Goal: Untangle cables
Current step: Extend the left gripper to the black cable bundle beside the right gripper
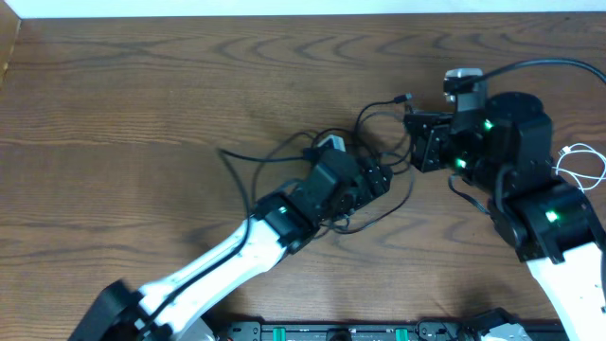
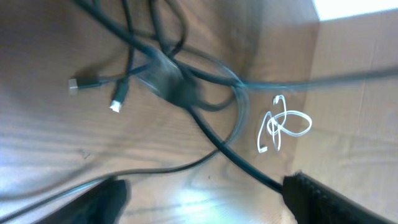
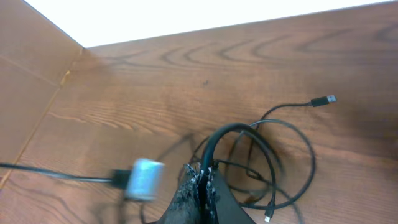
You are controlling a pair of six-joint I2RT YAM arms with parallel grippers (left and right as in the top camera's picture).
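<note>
One knot of black cables [image 3: 235,127] lies on the bench [image 1: 142,95] right of its middle, toward the far edge. I cannot tell the strands apart to count them, but two plug ends [image 2: 84,83] show. One white cable [image 2: 280,122], coiled, lies apart by the right edge. The left claw [image 2: 205,186] is spread wide at the knot; the right claw [image 3: 203,180] is pressed together, pinching a black strand

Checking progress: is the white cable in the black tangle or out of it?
Out. The white cable lies looped by itself, apart from the tangled black cables.
</note>
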